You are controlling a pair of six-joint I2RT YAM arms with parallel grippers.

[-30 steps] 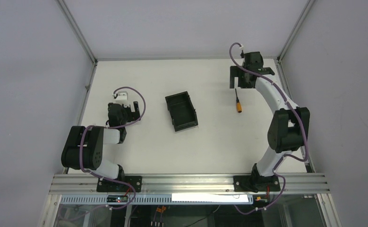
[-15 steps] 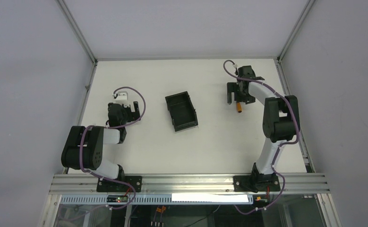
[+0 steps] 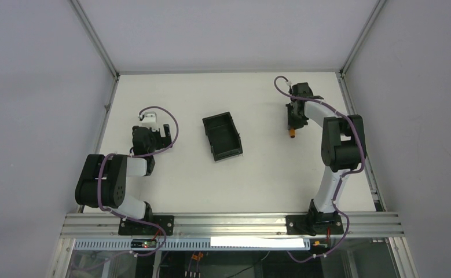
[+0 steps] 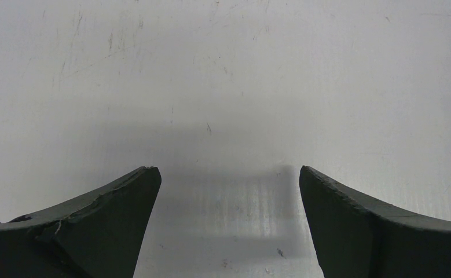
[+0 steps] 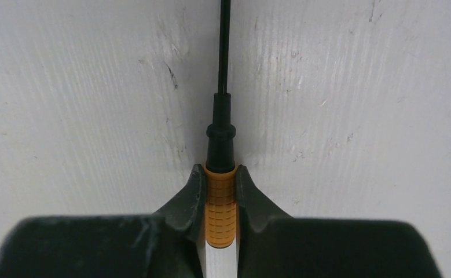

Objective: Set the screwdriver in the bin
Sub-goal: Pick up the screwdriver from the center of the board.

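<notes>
The screwdriver (image 5: 221, 200) has a ribbed orange handle and a thin black shaft pointing up the right wrist view. It lies on the white table at the right rear, its orange end (image 3: 292, 134) peeking out below the gripper head. My right gripper (image 5: 220, 174) is shut on the handle, one finger pressed on each side. The bin (image 3: 222, 136), a small black low-walled tray, sits at the table's middle, well left of the screwdriver. My left gripper (image 4: 226, 174) is open over bare table, at the left (image 3: 149, 134).
The white table (image 3: 257, 174) is fenced by metal frame posts at the rear corners and grey walls on both sides. The left arm is folded near the left edge. A metal rail runs along the near edge.
The right arm drew back and came down over the screwdriver, then its jaws shut on the orange handle. The left arm and the bin have not moved.
</notes>
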